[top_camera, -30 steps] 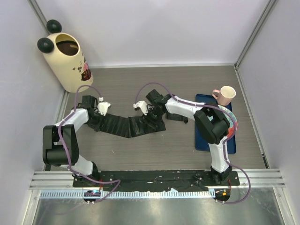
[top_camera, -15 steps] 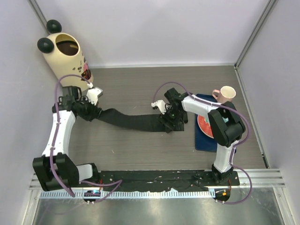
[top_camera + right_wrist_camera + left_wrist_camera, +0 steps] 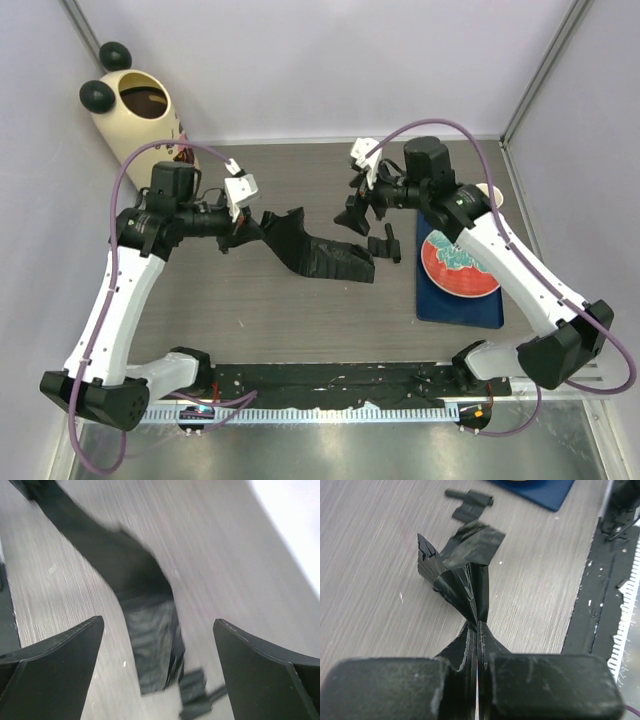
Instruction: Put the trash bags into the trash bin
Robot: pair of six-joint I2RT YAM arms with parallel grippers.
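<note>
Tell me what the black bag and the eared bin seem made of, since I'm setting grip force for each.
The black bag looks like thin plastic film with a glossy finish: it gathers into sharp pleats, twists, and catches grey highlights. The bin has a hard, smooth shell, cream with a soft sheen and printed marks. It is probably moulded plastic, though painted metal cannot be ruled out.

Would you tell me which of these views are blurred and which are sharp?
Right wrist: motion-blurred, bag and table smeared. Left wrist: bag crisp above the end effector, far scraps soft. Top: sharp, evenly lit.
</note>
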